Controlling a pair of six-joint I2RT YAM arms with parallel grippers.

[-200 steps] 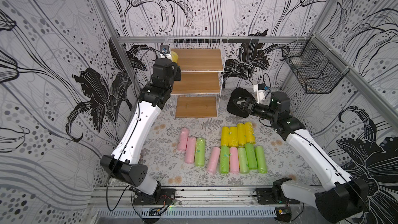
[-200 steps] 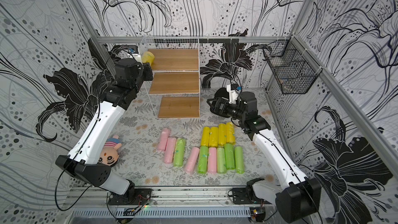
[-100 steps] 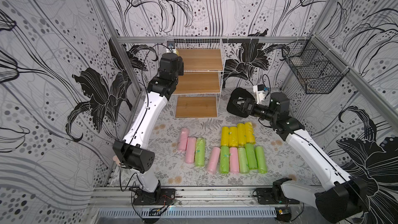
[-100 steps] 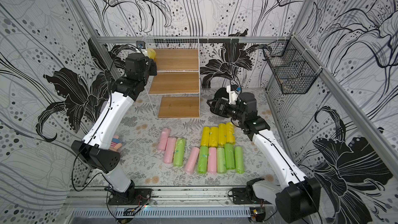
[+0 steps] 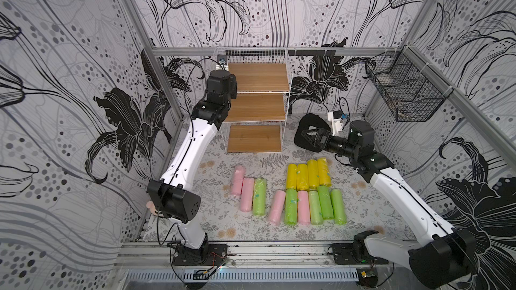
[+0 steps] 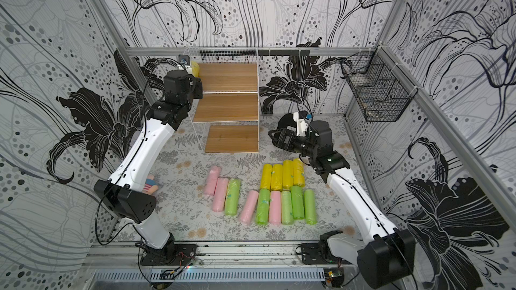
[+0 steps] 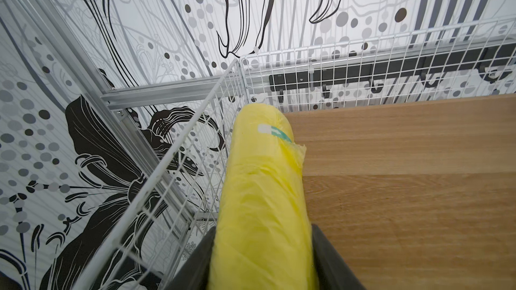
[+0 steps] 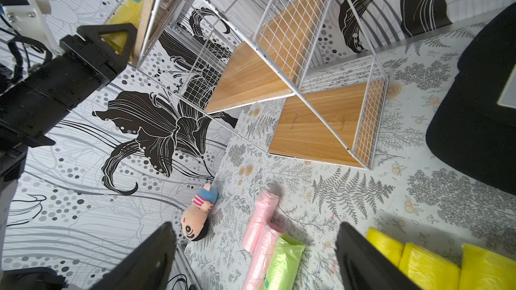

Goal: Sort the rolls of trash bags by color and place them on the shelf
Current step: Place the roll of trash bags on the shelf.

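The left gripper (image 7: 262, 227) brackets a yellow roll (image 7: 262, 179) lying along the left edge of the shelf (image 7: 405, 163), top board; clamped or slackened, cannot tell. Roll judged light, soft and slick-filmed: take it mid-length, across the girth. The other rolls (image 5: 303, 207) lie on the floor (image 5: 212, 179). The right gripper (image 8: 254, 224) gapes, empty.

yellow rolls (image 5: 302, 177), pink rolls (image 5: 247, 198), green rolls (image 5: 325, 202); white-wire shelf (image 5: 257, 107), brown boards (image 5: 258, 78); black-flowered walls (image 5: 251, 9).

One roll (image 7: 262, 191) lies leftmost on the top board (image 5: 258, 79) of the shelf (image 5: 257, 107); the other rolls (image 5: 303, 207) lie before it.
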